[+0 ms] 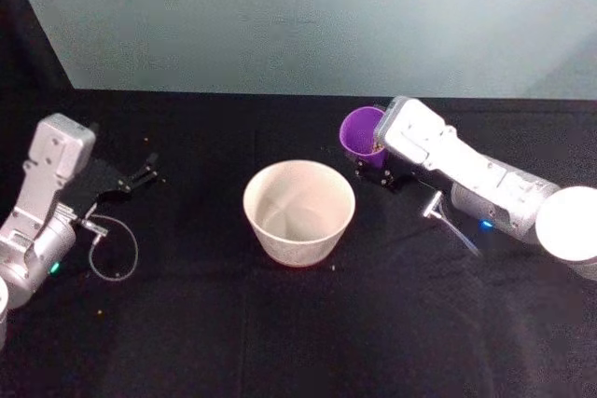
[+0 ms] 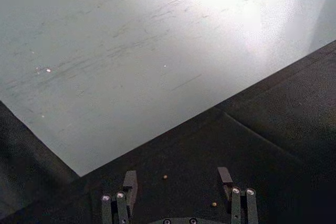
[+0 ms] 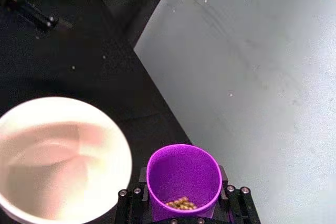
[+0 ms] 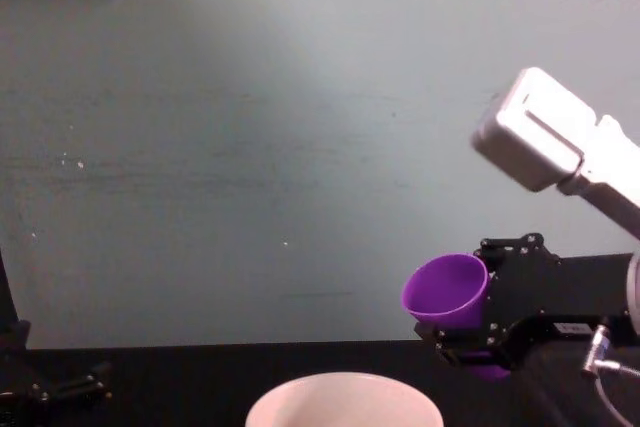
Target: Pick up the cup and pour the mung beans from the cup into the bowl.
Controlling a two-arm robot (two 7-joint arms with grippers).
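1. Right gripper clamps the tilted cup, mung beans inside, just beside the bowl.
2. Left gripper sits at the far left of the black table, fingers apart.
3. Behind stands a pale grey-green wall.

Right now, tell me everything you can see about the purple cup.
The cup is a small, bright purple tumbler, smooth and plastic-looking, tapered, with no handle. The right claw grips it from both sides, to the right of the bowl and farther back, not touching it. It is tilted, with its open mouth leaning toward the bowl, and looks lifted off the black table. A small cluster of mung beans lies inside near the bottom; none are spilling.
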